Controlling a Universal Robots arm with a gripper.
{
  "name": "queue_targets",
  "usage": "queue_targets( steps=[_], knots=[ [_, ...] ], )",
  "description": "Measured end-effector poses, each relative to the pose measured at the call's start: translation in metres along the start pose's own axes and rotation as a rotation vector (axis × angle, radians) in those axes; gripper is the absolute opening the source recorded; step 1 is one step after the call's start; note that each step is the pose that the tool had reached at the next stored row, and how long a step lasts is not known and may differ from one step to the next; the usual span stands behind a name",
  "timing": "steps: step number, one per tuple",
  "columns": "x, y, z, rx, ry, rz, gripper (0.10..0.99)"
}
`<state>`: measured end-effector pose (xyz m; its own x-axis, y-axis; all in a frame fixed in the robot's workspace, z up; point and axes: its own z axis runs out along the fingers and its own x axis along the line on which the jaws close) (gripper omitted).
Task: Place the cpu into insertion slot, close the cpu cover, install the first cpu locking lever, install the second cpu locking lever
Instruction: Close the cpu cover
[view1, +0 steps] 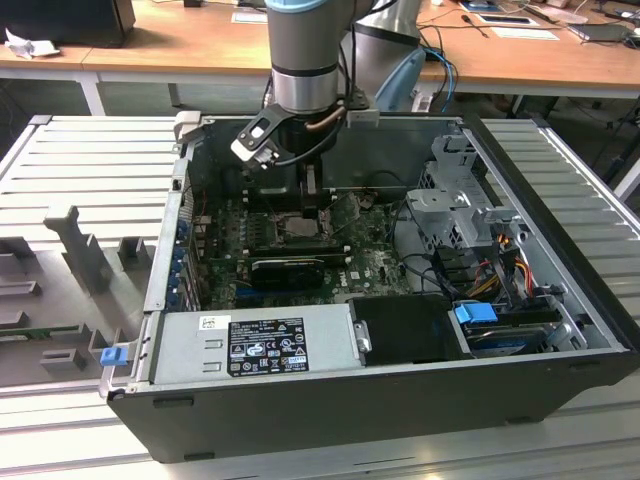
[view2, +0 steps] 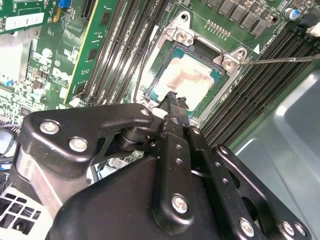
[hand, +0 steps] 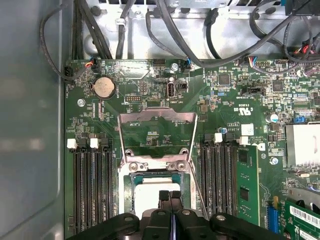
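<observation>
Currently the claw (hand: 170, 195) is clenched just above the pale square cpu (hand: 147, 195); the silvery cpu cover (hand: 157, 117) stands open, with black memory slots (hand: 92, 185) flanking it.

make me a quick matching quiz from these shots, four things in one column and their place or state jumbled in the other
Things:
1. cpu
2. cover
3. pincer
4. coin cell

Place or state:
a. swung open, off the socket
b. round and silvery, on the green board
c. lying in the socket
d. shut, just above the cpu

Pairs: 1-c, 2-a, 3-d, 4-b
</observation>
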<state>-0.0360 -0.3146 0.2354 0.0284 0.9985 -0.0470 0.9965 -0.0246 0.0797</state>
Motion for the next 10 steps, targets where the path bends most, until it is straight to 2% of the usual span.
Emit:
queue_targets(
  steps=[10],
  knots=[
    [0.0001,0.0073,-0.0011,0.0,0.0,0.0,0.106]
  ],
)
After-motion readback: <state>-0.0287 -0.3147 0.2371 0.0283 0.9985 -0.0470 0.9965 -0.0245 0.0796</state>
